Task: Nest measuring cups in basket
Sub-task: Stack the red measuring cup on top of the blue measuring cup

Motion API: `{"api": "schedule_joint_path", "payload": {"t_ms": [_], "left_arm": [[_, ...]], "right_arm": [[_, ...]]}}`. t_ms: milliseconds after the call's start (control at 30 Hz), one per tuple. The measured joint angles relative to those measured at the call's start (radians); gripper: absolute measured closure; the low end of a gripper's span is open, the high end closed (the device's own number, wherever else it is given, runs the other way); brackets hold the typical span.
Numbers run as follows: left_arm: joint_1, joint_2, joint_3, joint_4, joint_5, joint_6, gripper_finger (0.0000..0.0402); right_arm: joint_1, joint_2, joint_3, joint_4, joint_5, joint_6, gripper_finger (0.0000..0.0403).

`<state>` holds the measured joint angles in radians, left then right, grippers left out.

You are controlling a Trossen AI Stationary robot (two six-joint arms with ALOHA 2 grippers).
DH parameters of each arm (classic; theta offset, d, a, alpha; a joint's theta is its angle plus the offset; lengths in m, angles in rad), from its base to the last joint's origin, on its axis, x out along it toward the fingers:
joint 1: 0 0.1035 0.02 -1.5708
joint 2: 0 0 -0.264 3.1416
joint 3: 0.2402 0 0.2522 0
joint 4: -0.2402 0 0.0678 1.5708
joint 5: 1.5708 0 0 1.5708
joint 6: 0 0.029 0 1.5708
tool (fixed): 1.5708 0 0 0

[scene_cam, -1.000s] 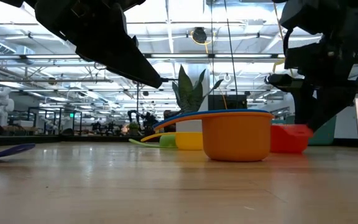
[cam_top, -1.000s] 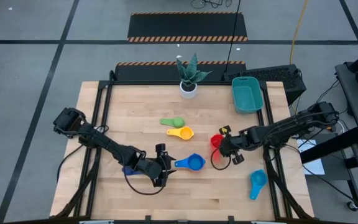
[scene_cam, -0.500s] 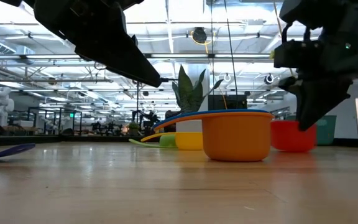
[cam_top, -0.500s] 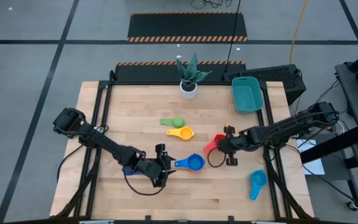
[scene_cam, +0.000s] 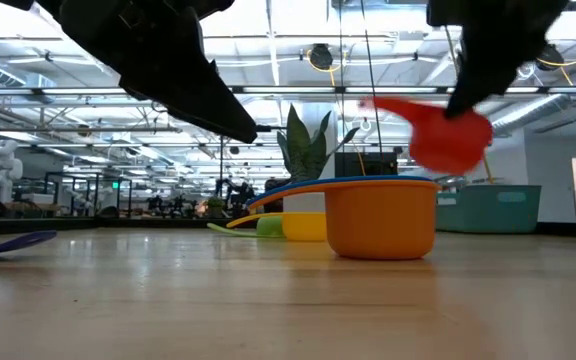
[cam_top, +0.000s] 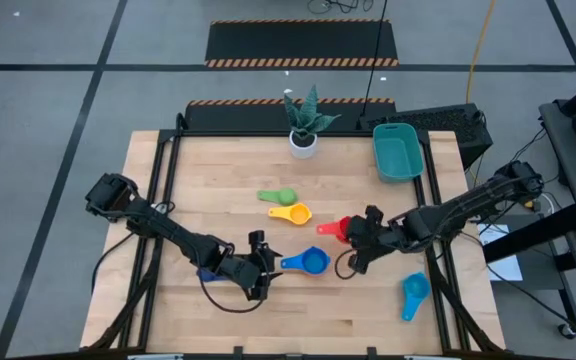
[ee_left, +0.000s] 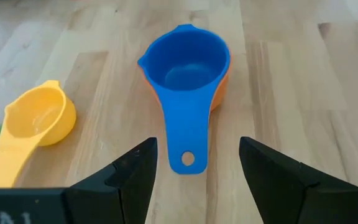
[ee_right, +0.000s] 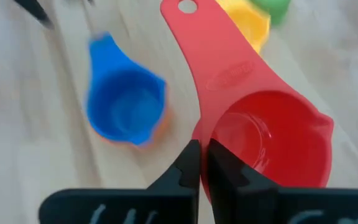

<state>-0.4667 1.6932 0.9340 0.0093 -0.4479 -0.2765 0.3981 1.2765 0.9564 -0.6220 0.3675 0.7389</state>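
No legible text, label or number on anything here.

Red cup (cam_top: 343, 228) aloft (others on table), basket (cam_top: 397, 152) empty.

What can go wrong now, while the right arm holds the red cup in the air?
1. The right gripper pinches only the rim of the red cup, so the cup might twist or slip out.
2. The basket sits near the table's far right corner, a long carry away.
3. The blue cup lies close below; a drop could knock it.
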Motion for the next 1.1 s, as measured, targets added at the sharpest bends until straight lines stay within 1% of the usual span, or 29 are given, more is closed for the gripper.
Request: {"api": "schedule_joint_path", "payload": {"t_ms": [133,233,300,400,600,700,867,1100], "left_arm": [[0.000,0.000,0.000,-0.045,-0.008,-0.053,0.0172],[-0.001,0.000,0.000,-0.081,-0.044,-0.093,0.0172],[-0.005,0.000,0.000,-0.107,-0.062,-0.112,0.0172],[-0.013,-0.004,0.000,-0.149,-0.081,-0.143,0.0172],[-0.030,-0.005,0.001,-0.202,-0.107,-0.205,0.0172],[-0.039,-0.005,0.001,-0.209,-0.106,-0.227,0.0172],[-0.050,-0.006,0.001,-0.197,-0.106,-0.243,0.0172],[-0.053,-0.006,0.001,-0.192,-0.104,-0.260,0.0172]], "right_arm": [[0.055,0.084,0.100,0.013,0.102,0.034,0.0402],[0.074,0.191,0.200,0.015,0.106,0.040,0.0402],[0.079,0.265,0.262,0.000,0.119,0.091,0.0402],[0.081,0.357,0.356,0.001,0.129,0.111,0.0402],[0.082,0.491,0.497,-0.123,0.114,0.175,0.0403],[0.082,0.523,0.532,-0.153,0.094,0.196,0.0403],[0.082,0.549,0.535,-0.150,0.049,0.197,0.0403],[0.080,0.555,0.519,-0.138,0.047,0.189,0.0403]]}}
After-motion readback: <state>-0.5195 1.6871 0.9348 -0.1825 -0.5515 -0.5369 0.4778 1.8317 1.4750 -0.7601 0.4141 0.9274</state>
